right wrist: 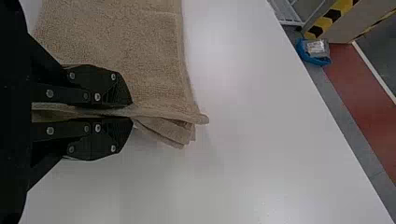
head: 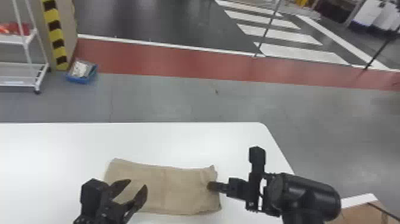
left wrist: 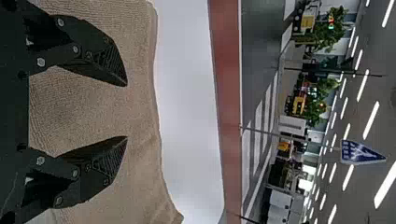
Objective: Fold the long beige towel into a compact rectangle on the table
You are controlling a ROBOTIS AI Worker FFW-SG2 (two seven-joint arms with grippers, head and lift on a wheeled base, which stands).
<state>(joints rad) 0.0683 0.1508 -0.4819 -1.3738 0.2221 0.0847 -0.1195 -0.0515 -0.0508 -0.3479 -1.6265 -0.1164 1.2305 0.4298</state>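
Bright strip lights [left wrist: 371,120] overhead, pale glare on white tabletop [head: 59,144], soft shadows

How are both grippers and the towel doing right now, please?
Right gripper: jaws shut on towel, right end. Left gripper: jaws open, over towel's left part. Towel on table. Nothing seen in the way.
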